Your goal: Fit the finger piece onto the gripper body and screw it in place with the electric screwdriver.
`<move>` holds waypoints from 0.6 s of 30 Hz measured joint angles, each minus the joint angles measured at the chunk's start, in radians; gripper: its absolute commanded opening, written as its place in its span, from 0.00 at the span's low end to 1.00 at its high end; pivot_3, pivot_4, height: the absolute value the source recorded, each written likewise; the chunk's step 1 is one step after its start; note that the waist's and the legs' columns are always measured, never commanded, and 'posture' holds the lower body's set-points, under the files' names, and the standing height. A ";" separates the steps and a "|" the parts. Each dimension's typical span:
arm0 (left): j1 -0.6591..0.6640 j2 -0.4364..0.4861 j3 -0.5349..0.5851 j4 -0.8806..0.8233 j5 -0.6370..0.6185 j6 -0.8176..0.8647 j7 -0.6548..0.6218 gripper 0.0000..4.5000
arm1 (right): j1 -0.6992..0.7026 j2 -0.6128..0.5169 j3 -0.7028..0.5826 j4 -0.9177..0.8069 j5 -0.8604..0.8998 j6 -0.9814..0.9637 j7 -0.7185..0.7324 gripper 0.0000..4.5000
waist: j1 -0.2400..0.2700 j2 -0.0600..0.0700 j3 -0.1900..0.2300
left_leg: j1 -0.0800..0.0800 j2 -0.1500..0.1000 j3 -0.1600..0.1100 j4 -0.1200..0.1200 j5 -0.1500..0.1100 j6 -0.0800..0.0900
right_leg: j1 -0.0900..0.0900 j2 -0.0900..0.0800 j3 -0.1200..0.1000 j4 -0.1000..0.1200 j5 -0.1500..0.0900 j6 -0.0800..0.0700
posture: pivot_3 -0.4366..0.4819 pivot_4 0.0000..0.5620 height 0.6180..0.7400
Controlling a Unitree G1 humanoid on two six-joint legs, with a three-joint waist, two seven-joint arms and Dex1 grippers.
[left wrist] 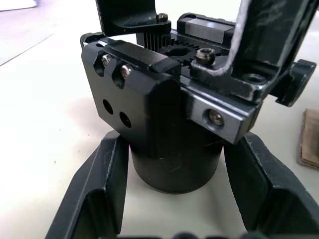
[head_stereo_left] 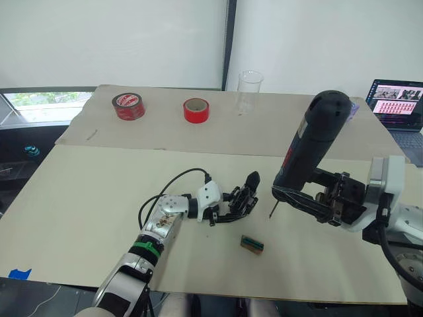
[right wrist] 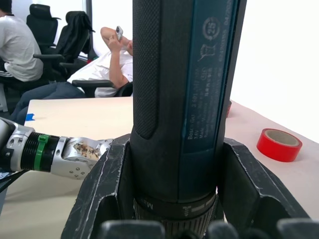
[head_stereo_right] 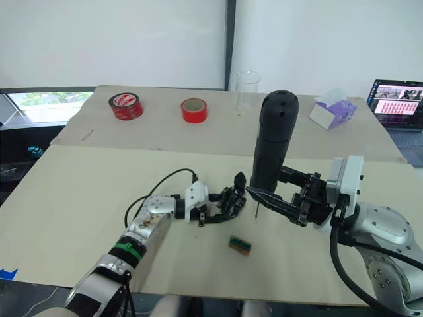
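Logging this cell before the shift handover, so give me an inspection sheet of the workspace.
Surface: beige table, bare in front.
Job's things: gripper body between the left gripper's opening fingers; electric screwdriver upright in the right gripper, bit just beside the body. Loose finger piece: cannot tell.
Clutter: small green-brown block, two red tape rolls, clear cup, tissue box.
Grippers: left opening around the body, right shut on the screwdriver.
Cables: black cable looped along the left wrist.
Surroundings: laptop at far right; seated people in the right wrist view.
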 measured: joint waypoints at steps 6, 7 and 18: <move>0.028 -0.012 0.013 -0.022 -0.013 0.033 0.014 0.99 | 0.000 0.000 0.000 -0.001 0.000 0.000 -0.005 0.42 | 0.000 0.000 0.000 | 0.000 0.000 0.000 0.000 0.000 0.000 | 0.000 0.000 0.000 0.000 0.000 0.000 | 0.48 0.27 1.00; 0.035 -0.014 0.014 -0.029 -0.013 0.033 0.019 0.99 | 0.000 0.000 0.000 -0.001 0.000 0.000 -0.006 0.42 | -0.001 0.000 0.000 | 0.000 0.000 0.000 0.000 0.000 0.000 | 0.000 0.000 0.000 0.000 0.000 0.000 | 0.48 0.27 1.00; 0.080 -0.045 0.009 -0.083 -0.007 0.032 0.074 0.99 | -0.004 0.000 0.000 0.001 0.000 0.000 -0.001 0.42 | 0.005 0.000 0.000 | 0.000 0.000 0.000 0.000 0.000 0.000 | 0.000 -0.001 0.000 0.000 0.000 0.000 | 0.48 0.27 1.00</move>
